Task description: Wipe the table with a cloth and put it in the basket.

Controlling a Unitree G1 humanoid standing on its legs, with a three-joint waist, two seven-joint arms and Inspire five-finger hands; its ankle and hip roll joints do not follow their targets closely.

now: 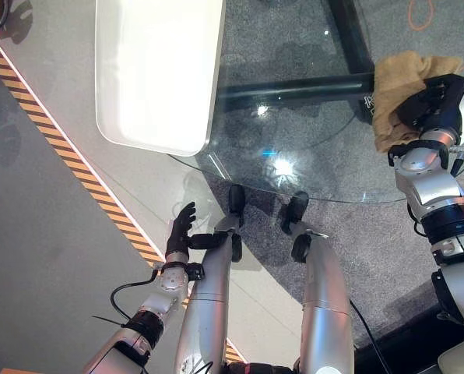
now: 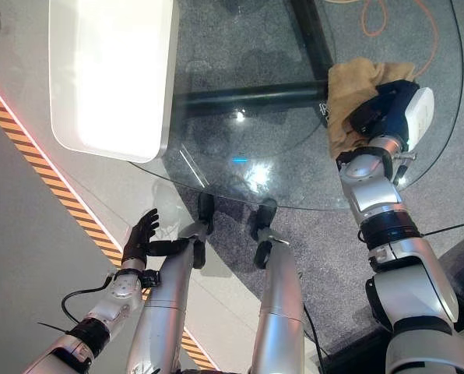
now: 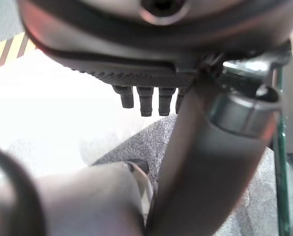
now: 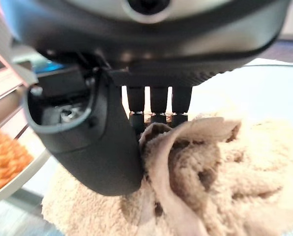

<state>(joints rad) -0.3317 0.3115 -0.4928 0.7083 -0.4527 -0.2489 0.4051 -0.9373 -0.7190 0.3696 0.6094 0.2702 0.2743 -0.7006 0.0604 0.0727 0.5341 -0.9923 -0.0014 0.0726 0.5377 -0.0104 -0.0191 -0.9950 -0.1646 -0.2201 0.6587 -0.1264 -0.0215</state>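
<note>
I see a round glass table point(image 1: 310, 156) over grey carpet. At two o'clock my right hand point(image 1: 433, 100) pinches the tan cloth point(image 1: 395, 86); at eight, my left hand point(image 1: 181, 230) hangs, fingers relaxed straight.

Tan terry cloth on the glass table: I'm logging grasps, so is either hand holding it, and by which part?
The right hand holds the tan terry cloth, a raised fold pinched between its thumb and fingers. The left hand holds nothing.
</note>
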